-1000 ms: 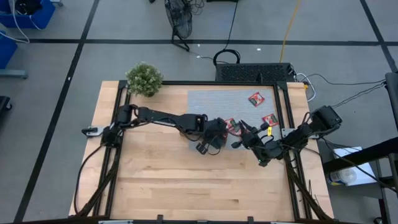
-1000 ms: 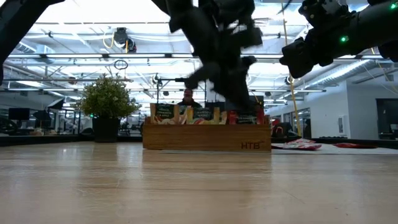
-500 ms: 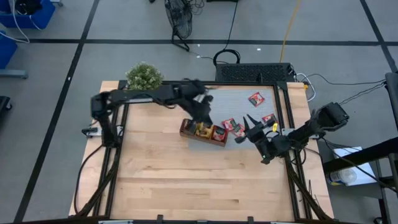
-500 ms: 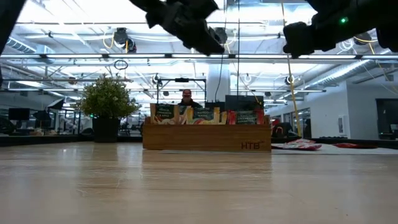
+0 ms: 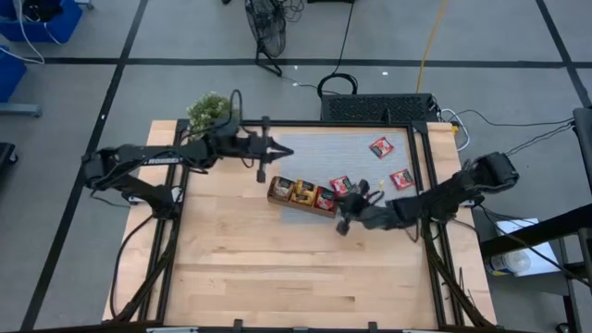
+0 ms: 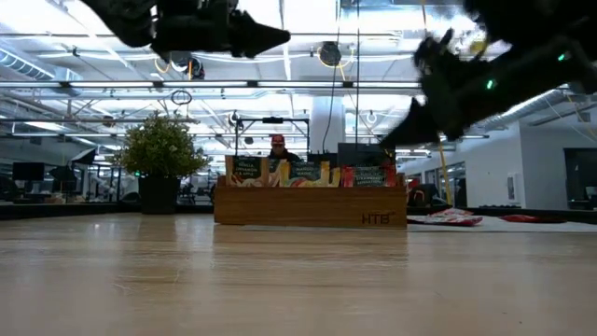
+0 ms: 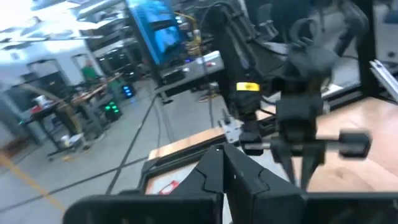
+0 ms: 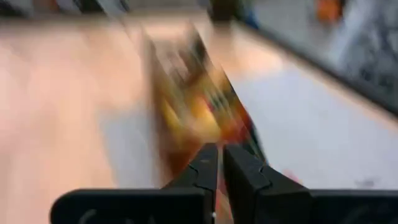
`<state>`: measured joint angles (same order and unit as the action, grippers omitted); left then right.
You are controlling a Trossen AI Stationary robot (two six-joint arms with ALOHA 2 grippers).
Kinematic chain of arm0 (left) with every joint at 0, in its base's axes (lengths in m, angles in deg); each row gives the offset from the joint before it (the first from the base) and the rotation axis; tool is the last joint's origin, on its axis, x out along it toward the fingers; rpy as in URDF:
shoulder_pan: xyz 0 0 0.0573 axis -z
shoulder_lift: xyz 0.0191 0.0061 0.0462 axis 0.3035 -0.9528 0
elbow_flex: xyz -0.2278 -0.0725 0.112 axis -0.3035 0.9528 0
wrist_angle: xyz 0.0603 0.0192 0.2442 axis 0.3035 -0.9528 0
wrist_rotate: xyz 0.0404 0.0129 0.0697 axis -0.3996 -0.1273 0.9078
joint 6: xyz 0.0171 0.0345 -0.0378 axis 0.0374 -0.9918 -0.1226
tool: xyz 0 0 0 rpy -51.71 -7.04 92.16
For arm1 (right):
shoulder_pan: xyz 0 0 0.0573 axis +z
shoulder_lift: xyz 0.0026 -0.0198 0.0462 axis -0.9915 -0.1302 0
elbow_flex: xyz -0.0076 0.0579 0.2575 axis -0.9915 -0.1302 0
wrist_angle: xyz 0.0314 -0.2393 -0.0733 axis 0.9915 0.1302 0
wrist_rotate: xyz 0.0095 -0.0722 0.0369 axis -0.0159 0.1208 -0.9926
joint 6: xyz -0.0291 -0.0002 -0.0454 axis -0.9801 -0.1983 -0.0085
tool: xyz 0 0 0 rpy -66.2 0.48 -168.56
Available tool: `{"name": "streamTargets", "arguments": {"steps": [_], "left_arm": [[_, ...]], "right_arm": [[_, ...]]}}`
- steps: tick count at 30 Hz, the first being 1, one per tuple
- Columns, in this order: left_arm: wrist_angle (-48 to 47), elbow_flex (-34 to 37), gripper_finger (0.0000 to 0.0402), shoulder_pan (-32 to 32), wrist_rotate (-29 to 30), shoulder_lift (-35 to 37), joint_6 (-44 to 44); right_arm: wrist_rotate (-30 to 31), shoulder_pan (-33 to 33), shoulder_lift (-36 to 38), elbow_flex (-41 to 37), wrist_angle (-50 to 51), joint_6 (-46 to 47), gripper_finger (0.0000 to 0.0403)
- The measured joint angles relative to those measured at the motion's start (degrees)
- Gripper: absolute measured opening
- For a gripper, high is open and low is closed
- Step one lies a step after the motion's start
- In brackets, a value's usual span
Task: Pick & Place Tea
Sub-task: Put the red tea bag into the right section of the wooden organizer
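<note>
Tea sachets sit in two places: most stand packed in the wooden tray [image 5: 302, 195] near the middle of the bench [image 5: 277, 277], and three red loose sachets [image 5: 380, 146] lie flat on the grey mat [image 5: 324, 153] toward the far right corner, with one of them just beside the tray's right end.

We see the right end effector [image 5: 344, 220] low over the bench, just off the tray's right end, its fingers pressed together with nothing between them. The sachet beside the tray lies just beyond it, toward the far edge; the tray's long axis runs roughly across the bench, slightly skewed. The right arm is clearly the nearer one — the loose sachets all lie on its side.

The left end effector [image 5: 283, 151] hangs above the mat's far-left part, behind the tray, fingers together and empty, well apart from the loose sachets.

The bench is pale wood with a dark frame; a small potted plant [image 5: 211, 111] stands at its far left corner. Beyond it — in the low view — we see a bright hall and a person [image 6: 277, 147] behind the tray.
</note>
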<state>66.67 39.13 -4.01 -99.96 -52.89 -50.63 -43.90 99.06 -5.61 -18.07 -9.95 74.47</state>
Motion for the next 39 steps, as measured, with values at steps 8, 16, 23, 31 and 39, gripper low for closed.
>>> {"name": "streamTargets", "arguments": {"steps": [8, 16, 23, 31, 39], "left_arm": [[1.14, 3.90, 0.0025, -2.78, 0.03, 1.62, 4.78], [-0.34, 3.92, 0.0057, -2.84, 0.06, 1.15, 4.42], [-3.64, 3.92, 0.0077, -2.80, 0.08, 1.12, 1.36], [-4.25, 3.92, 0.0080, -2.79, 0.08, 1.12, 1.08], [-4.23, 3.92, 0.0082, -2.79, 0.08, 1.12, 0.60]], "right_arm": [[-26.82, -16.37, 7.29, 12.71, 58.40, 19.74, 0.0069], [-38.87, -26.58, 8.32, 12.90, 72.37, 20.24, 0.0198], [-36.20, -28.40, 7.37, 10.66, 66.80, 18.50, 0.0265], [-36.95, -29.25, 6.72, 4.24, 57.87, 21.12, 0.0263], [-37.44, -28.46, 6.71, 0.48, 52.67, 21.89, 0.0248]]}}
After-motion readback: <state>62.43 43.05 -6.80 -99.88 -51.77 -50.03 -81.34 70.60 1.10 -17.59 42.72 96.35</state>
